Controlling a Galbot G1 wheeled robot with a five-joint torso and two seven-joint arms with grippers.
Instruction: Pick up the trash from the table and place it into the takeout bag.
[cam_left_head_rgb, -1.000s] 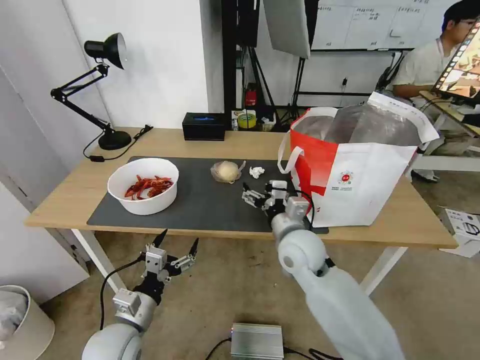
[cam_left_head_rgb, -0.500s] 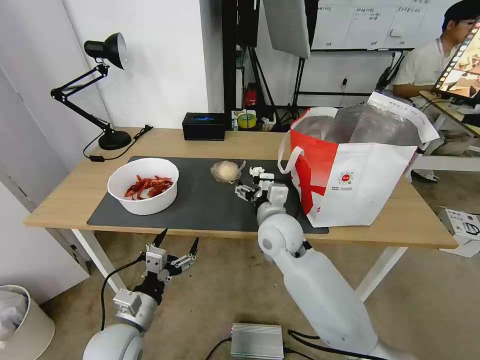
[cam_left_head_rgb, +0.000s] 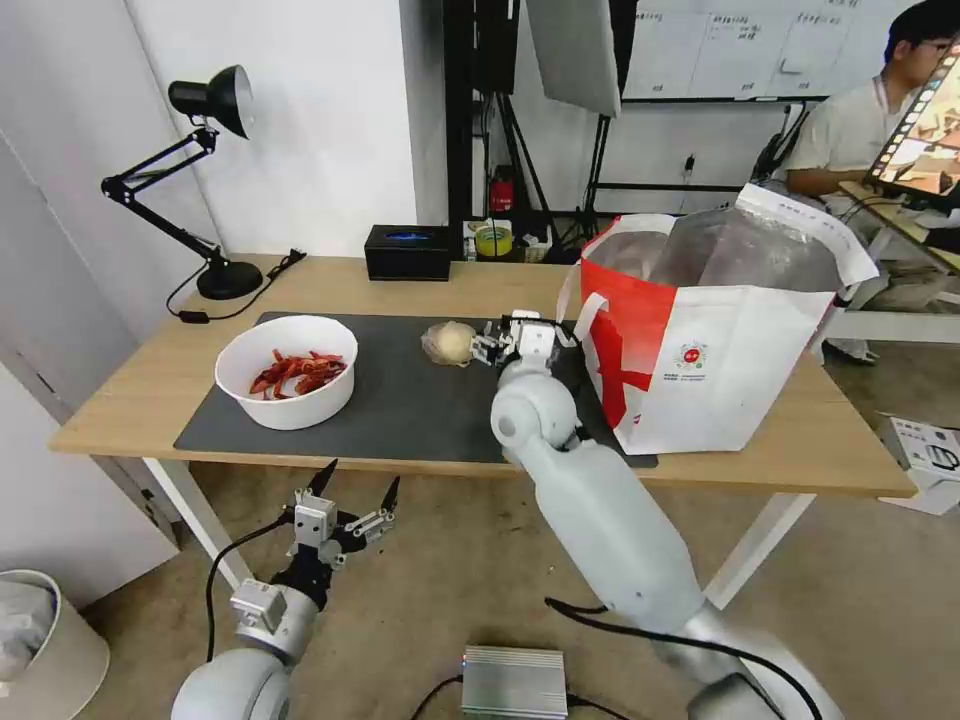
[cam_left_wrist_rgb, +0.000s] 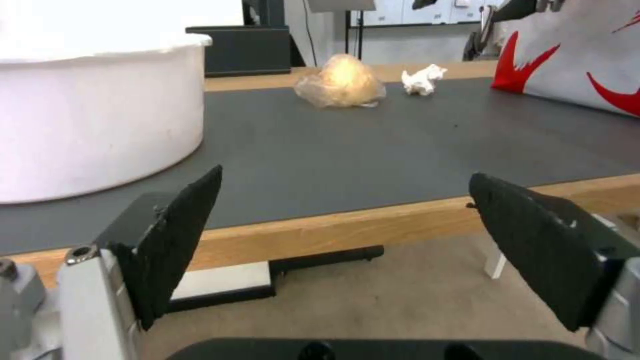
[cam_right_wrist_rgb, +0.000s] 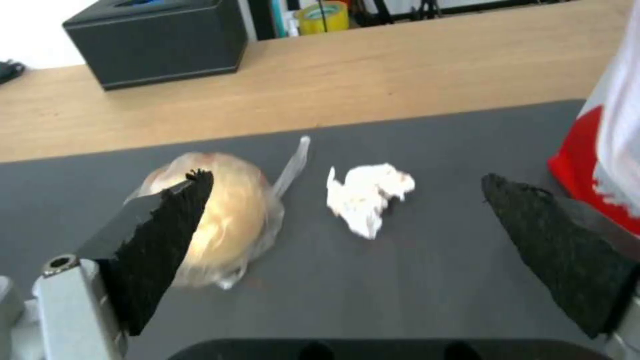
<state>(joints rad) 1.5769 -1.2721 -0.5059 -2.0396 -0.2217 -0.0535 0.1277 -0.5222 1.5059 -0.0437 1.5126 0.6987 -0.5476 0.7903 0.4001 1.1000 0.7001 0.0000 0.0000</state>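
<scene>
On the dark mat (cam_left_head_rgb: 400, 415) of the table (cam_left_head_rgb: 330, 285) stands a white bowl of red crayfish shells (cam_left_head_rgb: 287, 370), and to its right lies a clear bag with a beige lump (cam_left_head_rgb: 449, 343). My right gripper (cam_left_head_rgb: 510, 340) hovers low and open just right of that bag. From its wrist, the crumpled tissue (cam_right_wrist_rgb: 369, 192) lies between the open fingers (cam_right_wrist_rgb: 167, 225), with the lump bag (cam_right_wrist_rgb: 230, 215) by one finger. The red-and-white takeout bag (cam_left_head_rgb: 720, 330) stands open at the right. My left gripper (cam_left_head_rgb: 360, 475) waits open below the table's front edge.
A black box (cam_left_head_rgb: 407, 252) and a desk lamp (cam_left_head_rgb: 200, 190) stand at the back of the table. On the floor are a grey metal unit (cam_left_head_rgb: 514, 682), a pale bin (cam_left_head_rgb: 50, 640) at the left and a white carton (cam_left_head_rgb: 925, 450) at the right.
My right arm has reached forward across the mat, from near the front edge up to the tissue beside the lump bag. The left arm has stayed put.
</scene>
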